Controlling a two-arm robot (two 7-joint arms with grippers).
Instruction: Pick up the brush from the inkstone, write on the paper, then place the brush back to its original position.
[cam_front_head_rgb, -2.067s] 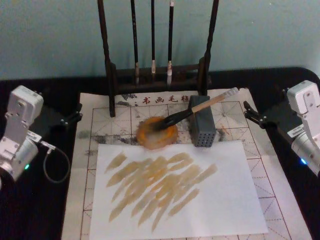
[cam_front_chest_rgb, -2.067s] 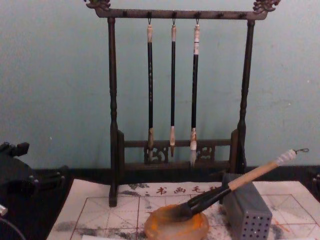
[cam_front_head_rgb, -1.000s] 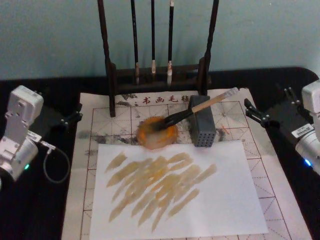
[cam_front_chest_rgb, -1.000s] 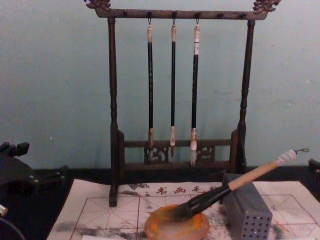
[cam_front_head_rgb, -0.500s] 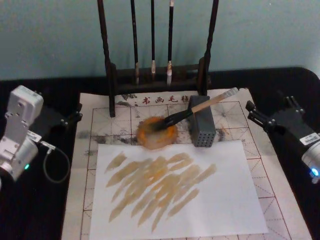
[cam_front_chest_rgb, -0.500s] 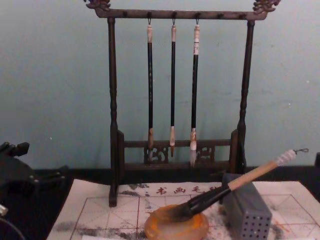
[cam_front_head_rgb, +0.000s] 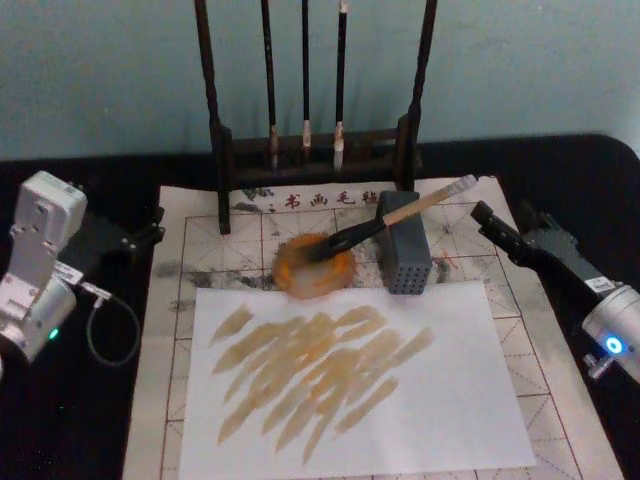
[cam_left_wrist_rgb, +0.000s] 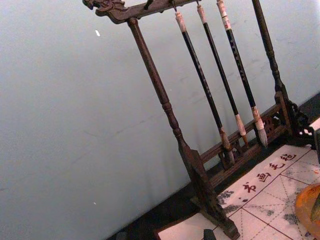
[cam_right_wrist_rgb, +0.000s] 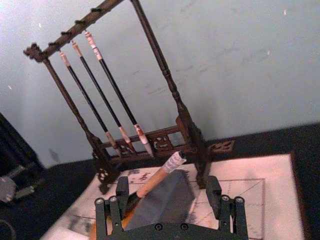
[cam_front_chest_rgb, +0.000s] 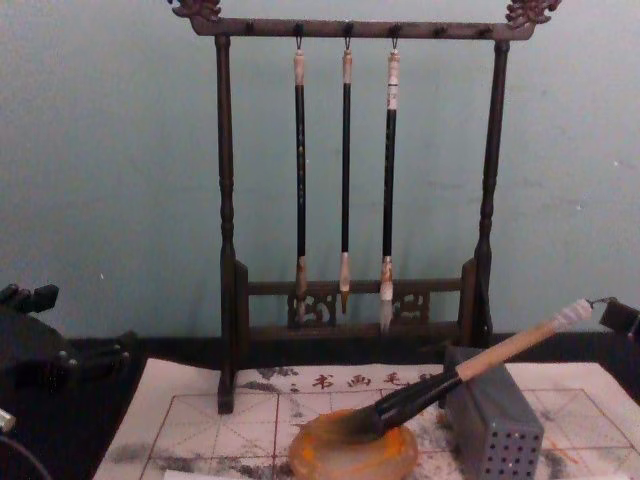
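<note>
Right fingers (cam_right_wrist_rgb: 121, 190): spread wide, holding nothing.
Right gripper (cam_front_head_rgb: 500, 218): just beside the white end of the brush (cam_front_head_rgb: 400, 212).
Brush: bristles in the inkstone (cam_front_head_rgb: 300, 280), handle leaning on the grey block (cam_front_head_rgb: 405, 255).
Left gripper (cam_front_head_rgb: 150, 225): fingers apart, parked left of the paper (cam_front_head_rgb: 200, 250).

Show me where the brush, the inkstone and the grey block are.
brush (cam_front_head_rgb: 420, 203), head view, on its pale handle.
inkstone (cam_front_head_rgb: 300, 286), head view, on its orange rim.
grey perforated block (cam_front_chest_rgb: 505, 448), chest view, on its holed face.
</note>
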